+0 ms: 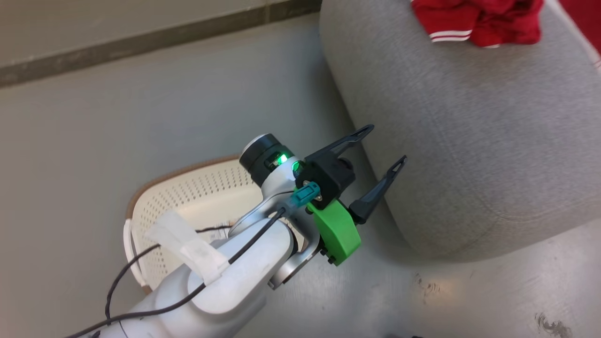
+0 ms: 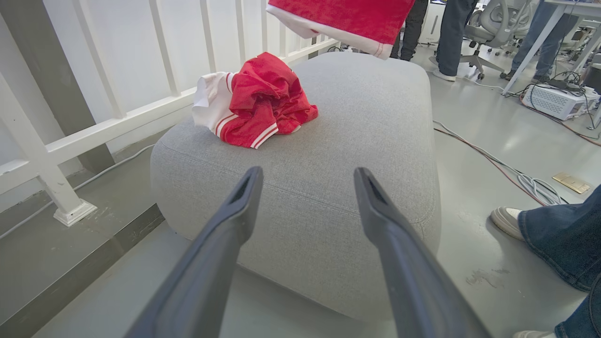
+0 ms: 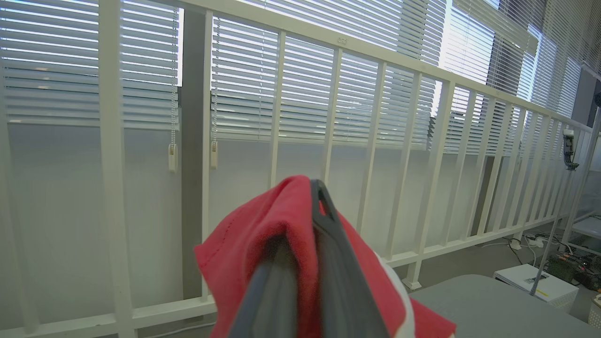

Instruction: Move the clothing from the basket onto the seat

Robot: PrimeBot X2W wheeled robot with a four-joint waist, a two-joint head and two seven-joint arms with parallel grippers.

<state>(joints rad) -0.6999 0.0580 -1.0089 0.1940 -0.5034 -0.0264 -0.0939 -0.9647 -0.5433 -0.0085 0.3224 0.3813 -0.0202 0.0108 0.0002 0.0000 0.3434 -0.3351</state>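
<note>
A crumpled red-and-white garment [image 2: 258,103] lies on the grey sofa [image 2: 357,141], toward its far end; in the head view it is the red clothing [image 1: 479,19] at the top of the sofa [image 1: 469,141]. My left gripper [image 1: 386,145] hangs open and holds nothing, beside the sofa's near edge and above the cream basket [image 1: 188,188]. My left arm hides much of the basket's inside. My right gripper [image 3: 317,188] is shut on a second red garment [image 3: 281,234]. In the left wrist view that garment [image 2: 342,19] hangs above the sofa's far end.
A white railing [image 2: 117,122] runs along the sofa's far side, with window blinds [image 3: 244,80] behind it. People's legs and shoes [image 2: 554,234] stand on the grey floor beside the sofa. Cables [image 2: 497,164], a white box [image 2: 554,101] and office chairs lie further off.
</note>
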